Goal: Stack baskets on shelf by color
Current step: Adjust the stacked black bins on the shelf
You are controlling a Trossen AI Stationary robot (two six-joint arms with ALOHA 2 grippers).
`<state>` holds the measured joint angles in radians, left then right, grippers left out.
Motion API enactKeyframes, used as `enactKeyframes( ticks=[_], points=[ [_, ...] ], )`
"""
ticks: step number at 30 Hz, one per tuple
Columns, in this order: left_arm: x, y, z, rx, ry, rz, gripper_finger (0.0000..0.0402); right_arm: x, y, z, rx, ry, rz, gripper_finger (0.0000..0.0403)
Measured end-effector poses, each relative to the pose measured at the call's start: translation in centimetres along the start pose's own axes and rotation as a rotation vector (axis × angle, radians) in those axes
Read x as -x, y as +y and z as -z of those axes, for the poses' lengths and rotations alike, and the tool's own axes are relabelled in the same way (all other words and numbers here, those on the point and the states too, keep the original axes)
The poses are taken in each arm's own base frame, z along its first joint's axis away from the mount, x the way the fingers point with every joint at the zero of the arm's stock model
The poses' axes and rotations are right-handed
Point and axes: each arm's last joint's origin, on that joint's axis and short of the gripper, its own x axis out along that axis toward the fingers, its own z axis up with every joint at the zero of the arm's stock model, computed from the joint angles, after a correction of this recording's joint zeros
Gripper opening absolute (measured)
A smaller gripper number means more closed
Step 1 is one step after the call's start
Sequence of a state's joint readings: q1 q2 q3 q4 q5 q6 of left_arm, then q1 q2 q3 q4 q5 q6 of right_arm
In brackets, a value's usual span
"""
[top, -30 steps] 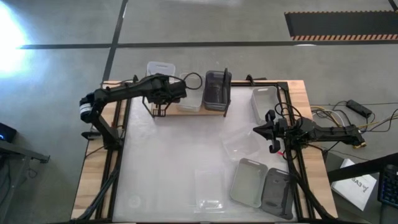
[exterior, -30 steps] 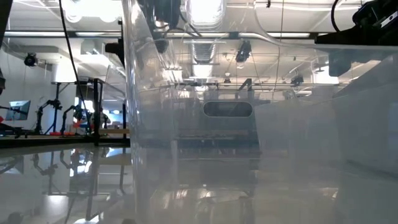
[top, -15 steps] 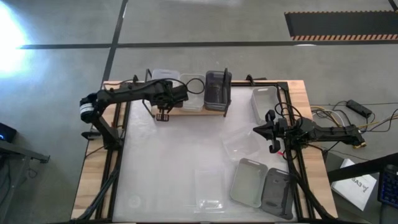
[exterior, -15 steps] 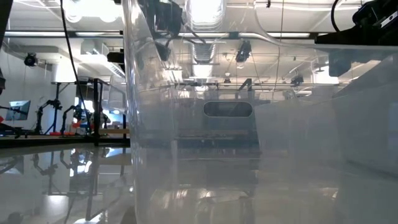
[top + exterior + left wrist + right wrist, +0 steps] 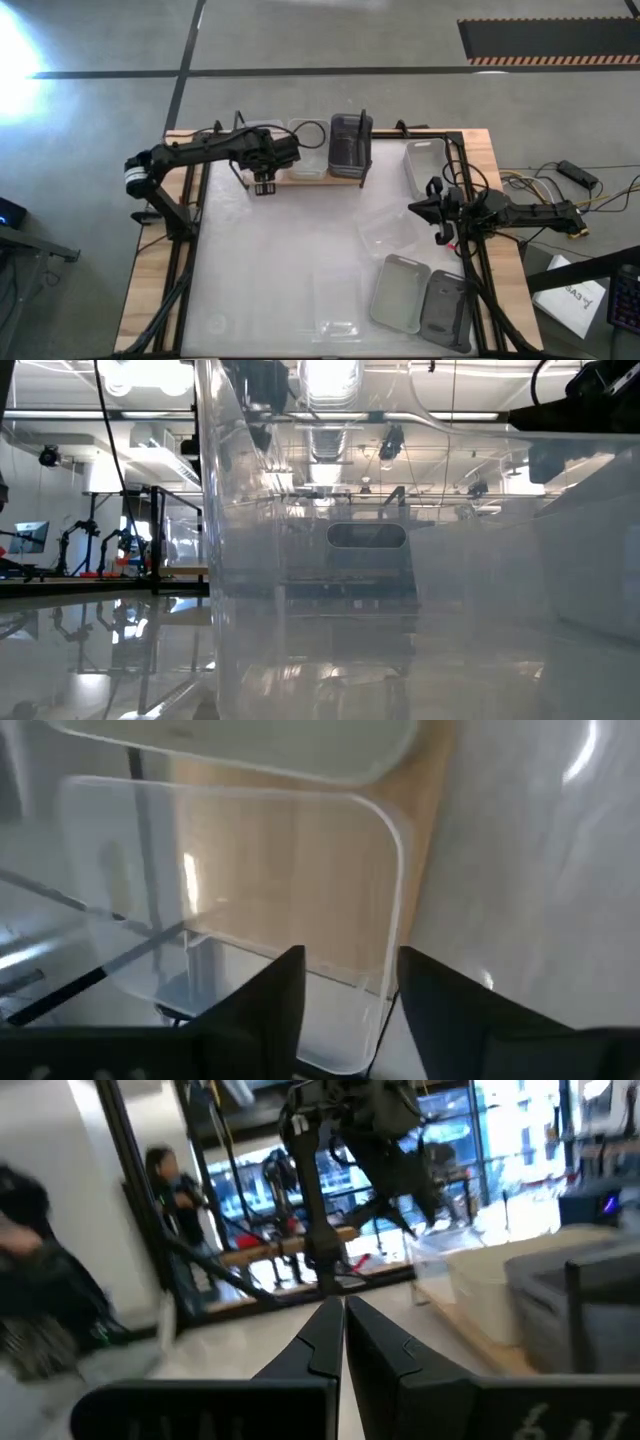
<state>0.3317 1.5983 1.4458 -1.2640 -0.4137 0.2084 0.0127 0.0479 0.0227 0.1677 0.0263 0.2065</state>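
Dark left claw (image 5: 264, 183) over shelf (image 5: 345, 177) edge

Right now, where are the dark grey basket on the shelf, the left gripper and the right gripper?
dark grey basket (image 5: 349, 142), high view, its floor.
left gripper (image 5: 265, 185), high view, between its fingertips, by the shelf's front edge.
right gripper (image 5: 441, 212), high view, between its fingertips.

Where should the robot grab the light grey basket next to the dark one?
Probably the rim of its free long wall, from straight above: the light grey basket seems open side up, and the dark grey basket crowds its other wall.
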Motion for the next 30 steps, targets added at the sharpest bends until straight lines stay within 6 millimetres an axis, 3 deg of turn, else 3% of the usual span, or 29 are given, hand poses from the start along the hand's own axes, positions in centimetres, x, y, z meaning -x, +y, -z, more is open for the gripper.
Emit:
enactKeyframes(
  ticks=[6,11,14,17,19,21,26,30],
  points=[
    [3.0,0.6,0.4,0.234,-0.145,-0.016,0.0159,0.0,0.1,-0.7,-0.153,-0.067,-0.019,0.0009],
    [4.6,-0.6,0.4,0.299,-0.358,-0.011,0.016,-0.1,0.3,-0.9,-0.153,-0.049,-0.035,0.0009],
    [4.4,-1.8,0.0,0.321,-0.511,-0.007,0.016,-0.7,0.1,-1.5,-0.172,-0.028,0.071,0.0009],
    [3.6,-3.2,-0.5,0.293,-0.654,-0.019,0.016,-1.7,0.3,-2.2,-0.037,0.065,0.078,0.0009],
    [2.6,-4.0,-0.7,0.263,-0.726,-0.037,0.016,-3.1,0.3,-2.3,0.034,0.153,0.102,0.0009],
    [1.7,-4.5,-1.0,0.257,-0.792,-0.056,0.016,-4.9,-0.1,-2.6,0.084,0.236,0.236,0.0009],
    [0.6,-4.9,-1.3,0.26,-0.886,-0.09,0.016,-8.2,-3.5,-4.4,0.179,0.463,0.721,0.0009],
    [1.0,-4.7,-1.3,0.268,-0.911,-0.094,0.016,-10.5,-9.1,-4.7,0.029,0.61,0.733,0.0009]
  ],
)
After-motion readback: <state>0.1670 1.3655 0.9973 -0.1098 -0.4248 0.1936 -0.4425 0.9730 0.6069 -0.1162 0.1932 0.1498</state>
